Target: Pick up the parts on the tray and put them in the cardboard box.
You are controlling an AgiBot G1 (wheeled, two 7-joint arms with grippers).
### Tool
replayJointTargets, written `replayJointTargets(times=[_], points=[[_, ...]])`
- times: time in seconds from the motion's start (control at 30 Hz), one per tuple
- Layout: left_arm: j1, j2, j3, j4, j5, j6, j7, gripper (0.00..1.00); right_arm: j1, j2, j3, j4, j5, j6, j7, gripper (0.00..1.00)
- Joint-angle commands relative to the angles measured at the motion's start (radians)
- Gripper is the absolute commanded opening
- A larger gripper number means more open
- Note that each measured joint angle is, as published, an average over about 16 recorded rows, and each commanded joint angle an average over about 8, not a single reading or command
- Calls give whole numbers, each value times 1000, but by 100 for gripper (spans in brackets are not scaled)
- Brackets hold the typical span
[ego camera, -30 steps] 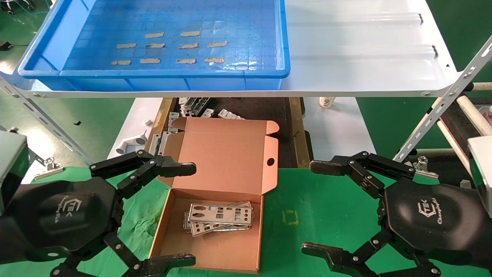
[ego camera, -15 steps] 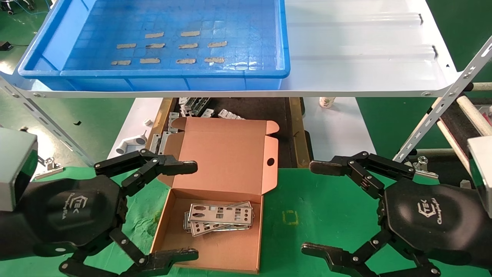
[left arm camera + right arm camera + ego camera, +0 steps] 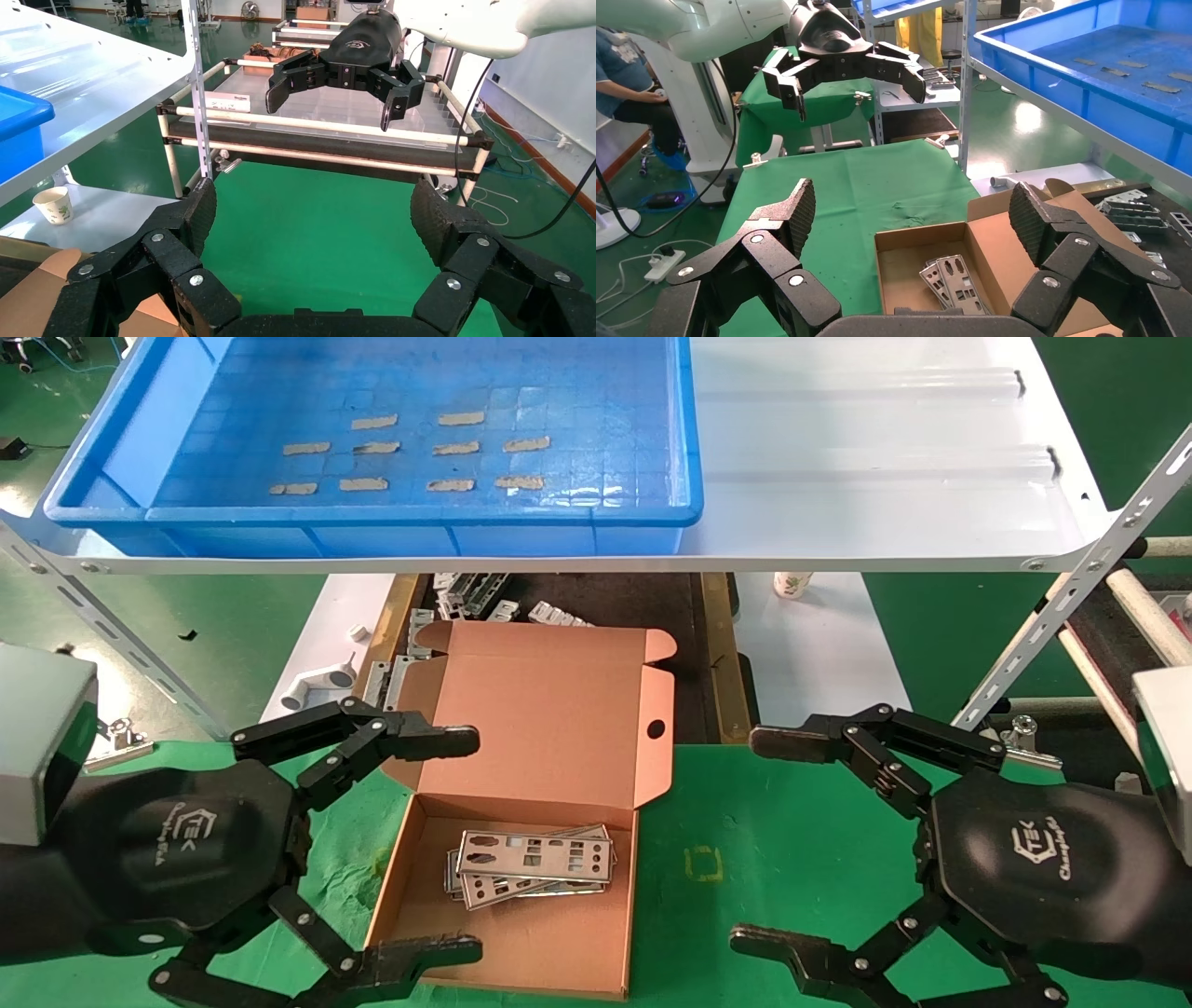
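Since the earlier frames, only the left gripper has moved: it has edged slightly inward toward the cardboard box, while the right gripper has kept its place. Left gripper: jaws wide apart, holding nothing, straddling the near-left side of the box; one fingertip overlaps the near-left corner and the other the lid's left edge, and contact cannot be judged. Right gripper: jaws equally wide apart, empty, hovering over the green cloth to the right of the box, well apart from it. Cardboard box: lid thrown back, with the parts lying in a loose overlapping stack on its floor. Farther back, on the white shelf, the blue tray holds only short tan tape strips on its grid floor.
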State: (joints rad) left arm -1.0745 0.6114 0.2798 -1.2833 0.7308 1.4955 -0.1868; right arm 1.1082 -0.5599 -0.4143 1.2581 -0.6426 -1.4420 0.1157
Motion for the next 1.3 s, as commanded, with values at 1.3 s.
replayJointTargets(times=[1.3], points=[[-2, 1, 2, 3, 2, -1, 1, 100, 0, 0, 0, 0, 0, 0, 0, 100]])
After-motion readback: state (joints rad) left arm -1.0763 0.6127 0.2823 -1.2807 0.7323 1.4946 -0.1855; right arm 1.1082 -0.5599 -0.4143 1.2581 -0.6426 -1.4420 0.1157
